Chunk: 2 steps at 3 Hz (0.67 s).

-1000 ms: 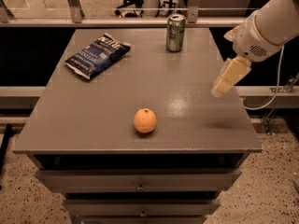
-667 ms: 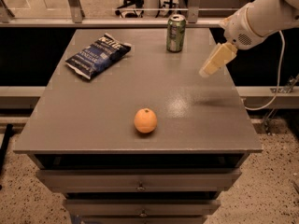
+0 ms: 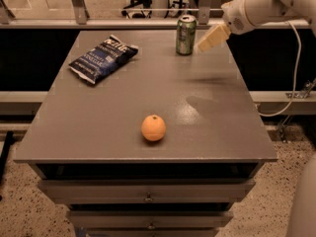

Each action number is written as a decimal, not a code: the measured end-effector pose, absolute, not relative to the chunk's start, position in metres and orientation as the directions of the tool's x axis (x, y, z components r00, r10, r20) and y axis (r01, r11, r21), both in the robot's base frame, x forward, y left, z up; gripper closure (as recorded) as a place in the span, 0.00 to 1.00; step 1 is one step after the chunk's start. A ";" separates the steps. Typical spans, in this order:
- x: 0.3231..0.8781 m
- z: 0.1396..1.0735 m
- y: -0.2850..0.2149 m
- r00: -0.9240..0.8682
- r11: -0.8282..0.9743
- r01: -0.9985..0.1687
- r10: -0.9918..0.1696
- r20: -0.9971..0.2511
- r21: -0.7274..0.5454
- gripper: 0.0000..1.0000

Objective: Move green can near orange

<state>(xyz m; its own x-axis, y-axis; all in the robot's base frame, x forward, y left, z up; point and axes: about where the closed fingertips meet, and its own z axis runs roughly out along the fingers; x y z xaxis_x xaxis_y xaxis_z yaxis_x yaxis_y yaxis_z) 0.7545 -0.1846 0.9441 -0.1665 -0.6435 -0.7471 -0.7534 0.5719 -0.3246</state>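
The green can stands upright near the far edge of the grey table, silver top up. The orange sits near the front middle of the table, well apart from the can. My gripper comes in from the upper right on a white arm. Its pale tip hangs just right of the can, at about the height of the can's top, close to it and not holding it.
A dark blue chip bag lies flat at the far left of the table. Drawers run under the table front. A cable hangs at the right. Chair legs and a rail stand behind the table.
My gripper has moved left and toward the far edge, from over the table's right side to just beside the can. The can, orange and bag have not moved.
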 end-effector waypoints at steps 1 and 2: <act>0.796 0.943 -0.170 -0.170 0.630 -0.729 -0.546 -0.820 -0.269 0.00; 0.821 0.933 -0.151 -0.195 0.668 -0.721 -0.454 -0.869 -0.187 0.00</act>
<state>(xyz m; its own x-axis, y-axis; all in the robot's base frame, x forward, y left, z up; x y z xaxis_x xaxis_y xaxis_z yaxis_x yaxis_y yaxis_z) 0.8208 -0.1512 0.9334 -0.1955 -0.4543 -0.8691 -0.7207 0.6676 -0.1868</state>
